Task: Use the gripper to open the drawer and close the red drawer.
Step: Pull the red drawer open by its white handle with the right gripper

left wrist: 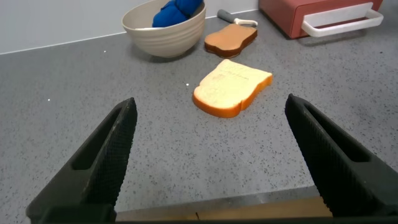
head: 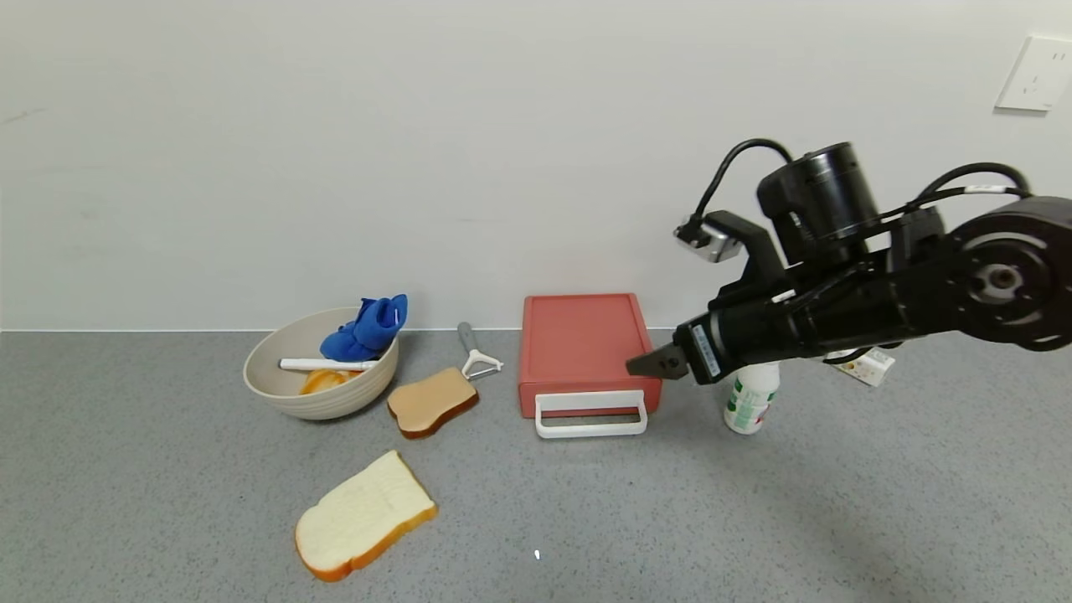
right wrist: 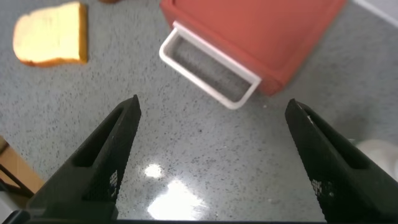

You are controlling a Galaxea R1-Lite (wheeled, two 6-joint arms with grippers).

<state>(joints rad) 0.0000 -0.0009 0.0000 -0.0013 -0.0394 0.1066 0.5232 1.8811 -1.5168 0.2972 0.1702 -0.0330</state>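
Note:
The coral-red drawer [head: 582, 343] lies flat on the grey counter near the wall, its tray pushed in and its white loop handle [head: 590, 414] facing me. My right gripper [head: 653, 364] hovers above the counter by the drawer's front right corner, open and empty. In the right wrist view the open gripper [right wrist: 212, 102] frames bare counter, with the handle [right wrist: 208, 65] and the drawer [right wrist: 249, 28] just beyond the tips. My left gripper [left wrist: 210, 102] is open and empty, low over the counter's near edge, out of the head view.
A beige bowl [head: 276, 394] holding a blue cloth [head: 366, 329] stands at the left. A peeler [head: 476, 352], a toast slice [head: 431, 402] and a white bread slice [head: 364, 515] lie nearby. A small white bottle [head: 749, 402] and a carton [head: 867, 366] stand under my right arm.

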